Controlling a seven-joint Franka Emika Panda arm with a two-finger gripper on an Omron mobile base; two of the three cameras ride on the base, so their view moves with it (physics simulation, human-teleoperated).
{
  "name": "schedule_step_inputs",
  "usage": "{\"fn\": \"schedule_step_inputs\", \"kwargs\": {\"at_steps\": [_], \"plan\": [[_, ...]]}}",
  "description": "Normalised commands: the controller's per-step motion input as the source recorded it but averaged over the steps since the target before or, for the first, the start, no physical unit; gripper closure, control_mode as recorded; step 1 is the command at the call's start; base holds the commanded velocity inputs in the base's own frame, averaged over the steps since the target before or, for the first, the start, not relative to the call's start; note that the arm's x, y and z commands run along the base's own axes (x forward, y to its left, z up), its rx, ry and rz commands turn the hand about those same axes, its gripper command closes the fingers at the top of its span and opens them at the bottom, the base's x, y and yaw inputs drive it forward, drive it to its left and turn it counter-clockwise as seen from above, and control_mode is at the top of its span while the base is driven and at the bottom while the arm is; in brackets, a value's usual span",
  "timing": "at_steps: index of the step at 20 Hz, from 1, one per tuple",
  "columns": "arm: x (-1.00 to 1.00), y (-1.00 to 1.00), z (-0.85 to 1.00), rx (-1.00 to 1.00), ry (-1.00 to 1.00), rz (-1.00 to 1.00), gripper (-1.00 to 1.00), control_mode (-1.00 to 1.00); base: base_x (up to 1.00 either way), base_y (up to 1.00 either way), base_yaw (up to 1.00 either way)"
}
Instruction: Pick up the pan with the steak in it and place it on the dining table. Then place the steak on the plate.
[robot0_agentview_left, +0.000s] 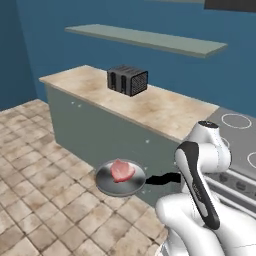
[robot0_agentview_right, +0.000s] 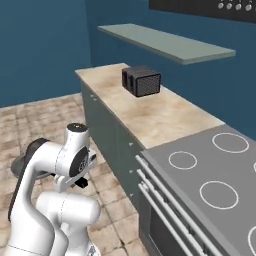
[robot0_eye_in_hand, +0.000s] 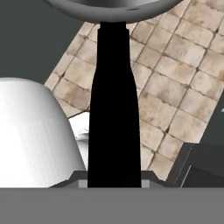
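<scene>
Pan (robot0_agentview_left: 119, 181) over tan tile floor (robot0_agentview_left: 35, 165); beige counter (robot0_agentview_left: 150, 107), blue wall (robot0_agentview_left: 55, 50) behind

Grey pan (robot0_agentview_left: 120, 181) with a black handle, pinkish-red steak (robot0_agentview_left: 122, 170) inside. Beige mottled counter (robot0_agentview_left: 150, 107), black toaster (robot0_agentview_left: 127, 80), tan floor tiles (robot0_agentview_left: 35, 195).

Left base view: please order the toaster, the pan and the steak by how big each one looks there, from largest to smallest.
1. The pan, nearer the camera, which may enlarge it.
2. The toaster, close to the pan in apparent size, so the first two ranks are unsure.
3. The steak, clearly smallest, lying inside the pan.
</scene>
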Motion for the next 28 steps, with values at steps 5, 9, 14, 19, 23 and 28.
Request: {"fn": "schedule_step_inputs", "kwargs": {"at_steps": [5, 9, 14, 19, 23, 28], "plan": [[0.0, 0.0, 0.0, 0.0, 0.0, 0.0, 1.0, 1.0, -0.2, -0.05, 0.47], [0.0, 0.0, 0.0, 0.0, 0.0, 0.0, 1.0, 1.0, -0.21, -0.05, 0.46], [0.0, 0.0, 0.0, 0.0, 0.0, 0.0, 1.0, 1.0, -0.22, -0.05, 0.46], [0.0, 0.0, 0.0, 0.0, 0.0, 0.0, 1.0, 1.0, -0.23, -0.04, 0.45], [0.0, 0.0, 0.0, 0.0, 0.0, 0.0, 1.0, 1.0, -0.29, -0.17, 0.34], [0.0, 0.0, 0.0, 0.0, 0.0, 0.0, 1.0, 1.0, 0.07, 0.01, 0.0]]}}
